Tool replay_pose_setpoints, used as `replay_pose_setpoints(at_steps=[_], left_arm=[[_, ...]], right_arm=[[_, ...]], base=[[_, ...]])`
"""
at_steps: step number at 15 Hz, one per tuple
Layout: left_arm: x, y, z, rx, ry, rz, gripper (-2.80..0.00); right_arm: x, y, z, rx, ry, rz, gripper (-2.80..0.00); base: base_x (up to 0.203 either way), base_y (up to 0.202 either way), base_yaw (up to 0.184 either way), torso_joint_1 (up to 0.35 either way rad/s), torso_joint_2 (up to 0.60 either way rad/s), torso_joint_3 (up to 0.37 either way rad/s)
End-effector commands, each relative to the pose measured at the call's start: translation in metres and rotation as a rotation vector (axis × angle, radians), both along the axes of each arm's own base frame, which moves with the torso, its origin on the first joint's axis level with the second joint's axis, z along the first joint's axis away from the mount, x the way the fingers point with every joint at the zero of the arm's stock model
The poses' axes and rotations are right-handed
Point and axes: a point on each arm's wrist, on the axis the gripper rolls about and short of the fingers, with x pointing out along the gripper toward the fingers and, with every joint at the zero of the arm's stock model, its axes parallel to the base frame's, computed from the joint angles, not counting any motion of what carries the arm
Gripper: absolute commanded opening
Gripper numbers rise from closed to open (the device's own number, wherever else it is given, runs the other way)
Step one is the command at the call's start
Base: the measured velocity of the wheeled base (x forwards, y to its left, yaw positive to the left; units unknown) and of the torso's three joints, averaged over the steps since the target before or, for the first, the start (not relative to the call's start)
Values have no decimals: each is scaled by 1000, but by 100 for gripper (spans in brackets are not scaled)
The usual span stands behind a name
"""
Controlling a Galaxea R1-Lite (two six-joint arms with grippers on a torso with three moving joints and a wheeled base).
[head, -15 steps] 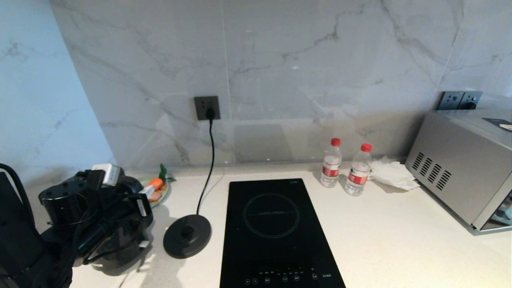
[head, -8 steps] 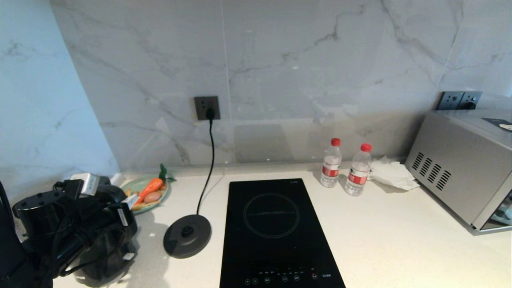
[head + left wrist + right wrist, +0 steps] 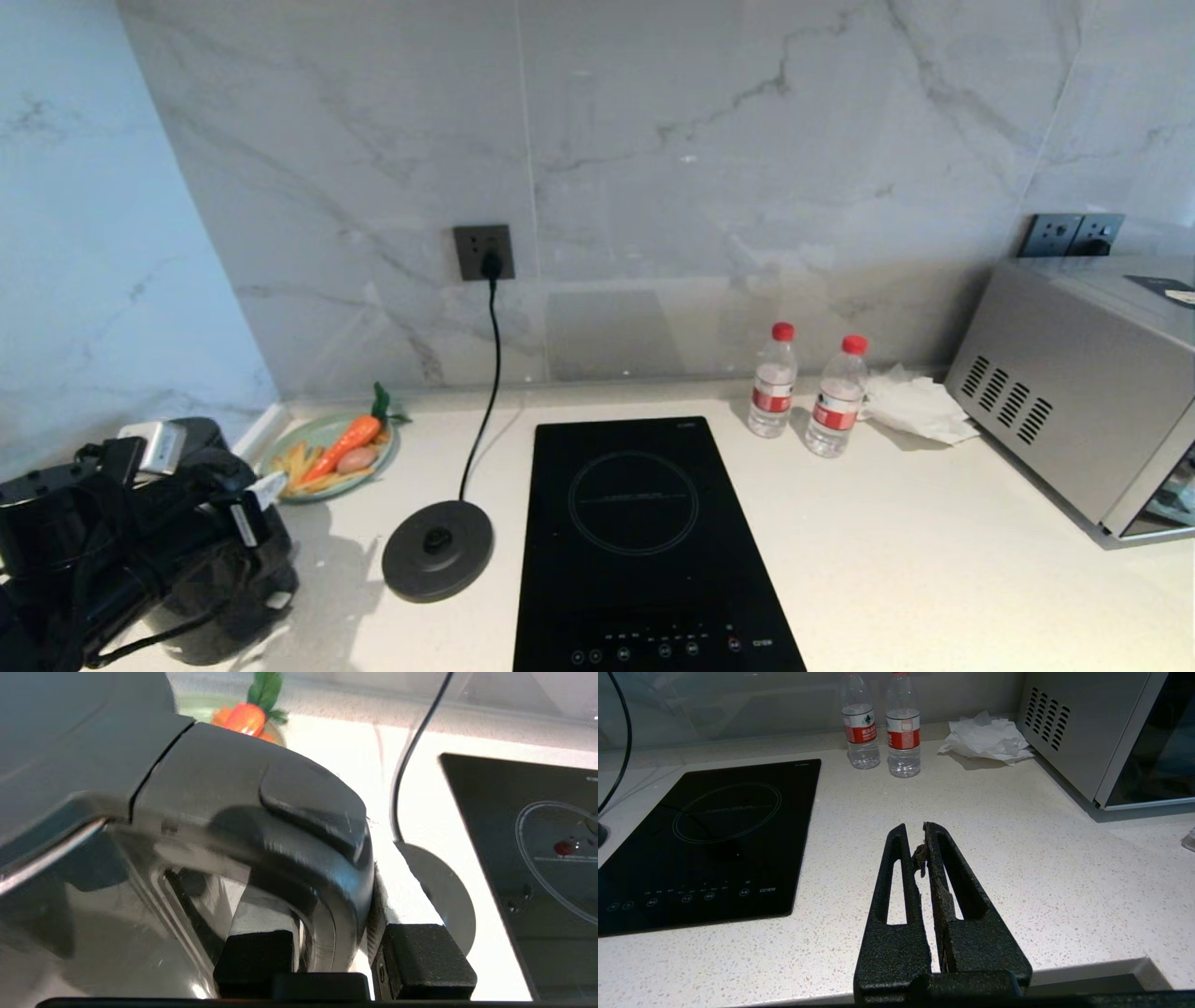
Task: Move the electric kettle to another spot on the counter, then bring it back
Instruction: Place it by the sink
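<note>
Carried further left over the last second, away from the round corded base disc (image 3: 437, 549), and now well apart from it at the near left corner of the bench (image 3: 934, 560). Reads as the outbound half of the job: electric kettle (image 3: 229, 607) off its disc and heading for another spot, with the return not begun. Cannot tell whether the bottom already rests on the bench or hangs just above it.

Nearest, in the left wrist view: left gripper (image 3: 336, 952) pinching the kettle's black loop handle, one finger inside the loop, the other outside. Looks like a firm hold, with the glossy body tight against the wrist.

Far to the right of the disc, beyond the black induction hob (image 3: 644, 523): right gripper (image 3: 915, 833) parked over the bench's front edge, pressed together on nothing.

Just behind and left of the disc: green plate (image 3: 327, 448) with a carrot and other food. Straight behind it: black cord (image 3: 485, 373) running up to the wall socket (image 3: 484, 250).

Farther right of the disc, past the hob: two red-capped water bottles (image 3: 773, 383), crumpled tissue (image 3: 920, 406), then a silver countertop oven (image 3: 1074, 392).

Worth setting down clear of the plate before fetching back.
</note>
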Motion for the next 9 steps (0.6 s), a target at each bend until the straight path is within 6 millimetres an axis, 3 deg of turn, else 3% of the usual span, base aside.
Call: replay_pose_setpoints(at_steps=[1, 9], left_arm=[[-6, 7, 0, -6, 3, 24, -280], [-22, 19, 8, -15, -18, 24, -280]], right_arm=[[0, 0, 0, 0, 0, 0, -280], [0, 0, 0, 0, 0, 0, -280]], base=[[0, 0, 0, 0, 0, 0], [0, 0, 0, 0, 0, 0]])
